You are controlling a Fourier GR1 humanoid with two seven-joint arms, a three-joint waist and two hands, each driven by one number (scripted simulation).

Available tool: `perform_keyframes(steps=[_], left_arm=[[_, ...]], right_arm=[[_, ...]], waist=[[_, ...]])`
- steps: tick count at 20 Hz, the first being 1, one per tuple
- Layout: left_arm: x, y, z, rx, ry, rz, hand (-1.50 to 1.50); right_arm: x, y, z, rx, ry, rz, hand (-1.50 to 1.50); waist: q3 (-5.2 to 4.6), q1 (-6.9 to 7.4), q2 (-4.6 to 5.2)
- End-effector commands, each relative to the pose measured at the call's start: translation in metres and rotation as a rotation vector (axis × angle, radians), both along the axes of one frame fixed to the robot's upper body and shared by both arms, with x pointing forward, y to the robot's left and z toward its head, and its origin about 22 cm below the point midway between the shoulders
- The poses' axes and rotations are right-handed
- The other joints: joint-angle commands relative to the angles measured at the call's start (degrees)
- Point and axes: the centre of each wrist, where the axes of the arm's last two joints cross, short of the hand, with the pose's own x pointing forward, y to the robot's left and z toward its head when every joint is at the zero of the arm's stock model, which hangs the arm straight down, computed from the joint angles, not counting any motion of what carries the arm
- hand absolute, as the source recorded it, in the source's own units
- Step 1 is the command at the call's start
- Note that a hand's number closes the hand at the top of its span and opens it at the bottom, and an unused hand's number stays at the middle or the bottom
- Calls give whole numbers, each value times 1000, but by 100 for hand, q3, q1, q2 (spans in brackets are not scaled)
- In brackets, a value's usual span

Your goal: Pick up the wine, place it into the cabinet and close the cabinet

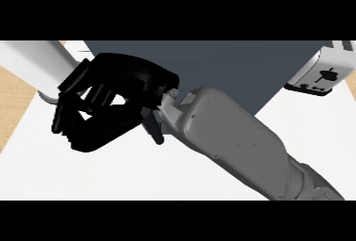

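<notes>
My right hand (115, 96) is raised at the upper left, in front of the dark grey-blue cabinet (236, 66). Its fingers (76, 127) are loosely bent and spread, and nothing shows between them. The thumb (154, 131) points down, apart from the fingers. The hand lies against a white cylinder (35, 63) at the cabinet's left side. My grey right forearm (236, 141) crosses the view from the lower right. No wine bottle is visible. My left hand does not show.
A white toaster (321, 70) stands at the upper right beside the cabinet. The white counter top (104, 174) runs under the arm, and a wooden floor strip (14, 99) shows past its left edge.
</notes>
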Motion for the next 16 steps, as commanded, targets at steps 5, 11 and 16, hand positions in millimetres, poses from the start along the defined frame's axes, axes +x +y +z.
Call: perform_keyframes(steps=[5,11,16], left_arm=[[-2,-2,7,-47,-45,-20,-150],[3,22,10,-14,-45,-5,-150],[0,23,8,-12,-48,12,-150]], right_arm=[[49,1,-22,-86,168,119,150],[66,-6,-34,13,229,193,150],[86,-20,-32,69,248,135,150]], waist=[[9,-33,-26],[5,-154,-14],[5,-170,-17]])
